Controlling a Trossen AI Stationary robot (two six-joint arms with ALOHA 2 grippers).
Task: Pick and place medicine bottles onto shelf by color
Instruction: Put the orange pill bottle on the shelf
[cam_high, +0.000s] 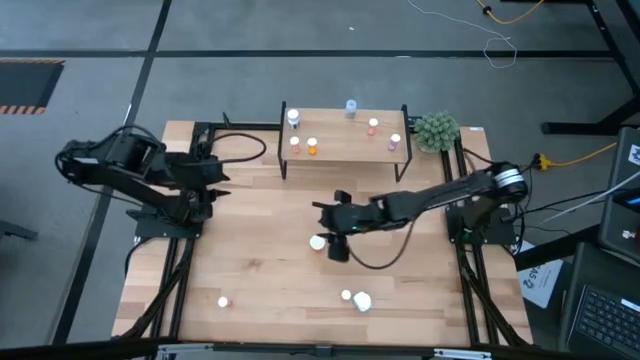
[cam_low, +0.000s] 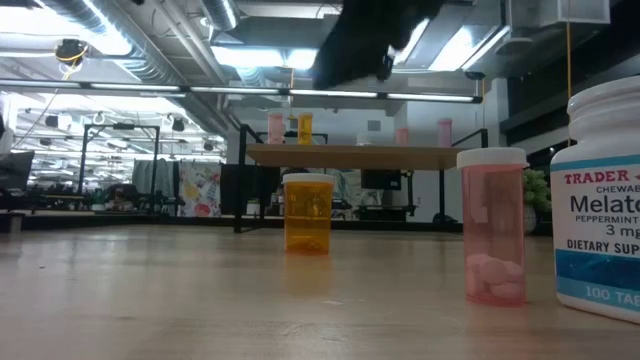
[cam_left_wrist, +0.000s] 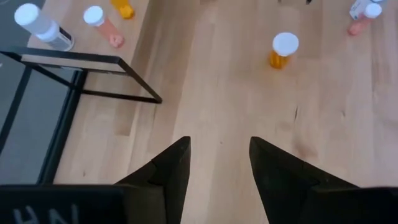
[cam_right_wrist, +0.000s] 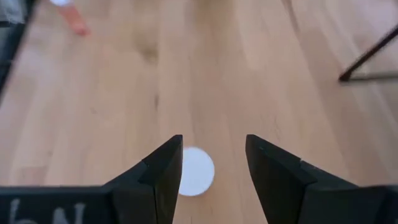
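Note:
The shelf (cam_high: 345, 150) stands at the table's far middle with several white-capped medicine bottles on it, an orange, a pink and a white one on its left part and pink ones (cam_high: 395, 141) on its right. An orange bottle (cam_low: 307, 212) stands upright on the table's middle. My right gripper (cam_right_wrist: 213, 143) hangs open above it, and the bottle's white cap (cam_right_wrist: 196, 171) shows below the gap between the fingers. In the high view this gripper (cam_high: 328, 232) is just right of that cap (cam_high: 318, 242). My left gripper (cam_left_wrist: 217, 146) is open over the table's left side (cam_high: 222, 185), with nothing between its fingers.
A pink bottle (cam_low: 492, 225) and a large white bottle (cam_low: 600, 200) stand near the front edge, right of the middle (cam_high: 357, 299). Another small bottle (cam_high: 223, 301) stands at the near left. A small green plant (cam_high: 436, 130) sits right of the shelf.

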